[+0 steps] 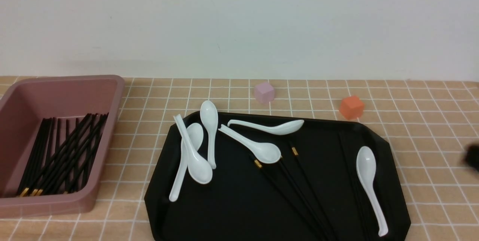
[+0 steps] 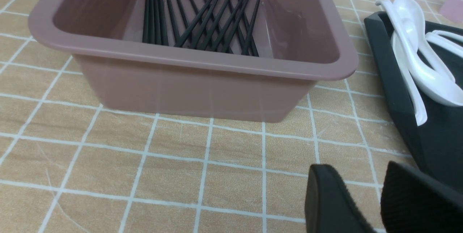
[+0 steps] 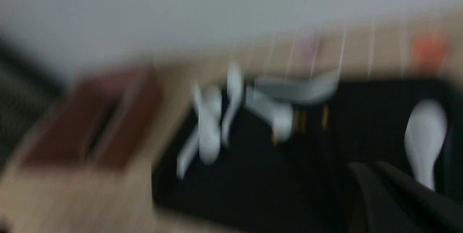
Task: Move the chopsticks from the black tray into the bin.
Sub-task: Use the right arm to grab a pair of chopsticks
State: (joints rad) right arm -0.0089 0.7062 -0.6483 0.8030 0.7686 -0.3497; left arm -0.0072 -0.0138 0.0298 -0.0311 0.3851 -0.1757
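Note:
Black chopsticks (image 1: 295,188) with gold bands lie slanted on the black tray (image 1: 232,211), partly under a white spoon. Several more chopsticks (image 1: 60,151) lie inside the pink bin (image 1: 63,79) at the left, and they show in the left wrist view too (image 2: 202,19). My left gripper (image 2: 356,169) hovers open and empty over the tablecloth, between the bin (image 2: 202,81) and the tray's corner (image 2: 398,92). My right gripper (image 1: 472,158) is a dark blur at the right edge, beside the tray. In the blurred right wrist view its fingers (image 3: 365,175) lie together, with nothing seen between them.
Several white soup spoons lie on the tray, one over the chopsticks (image 1: 267,151) and one alone on the right (image 1: 368,173). A pale pink cube (image 1: 264,92) and an orange cube (image 1: 351,107) stand behind the tray. A white wall closes the back.

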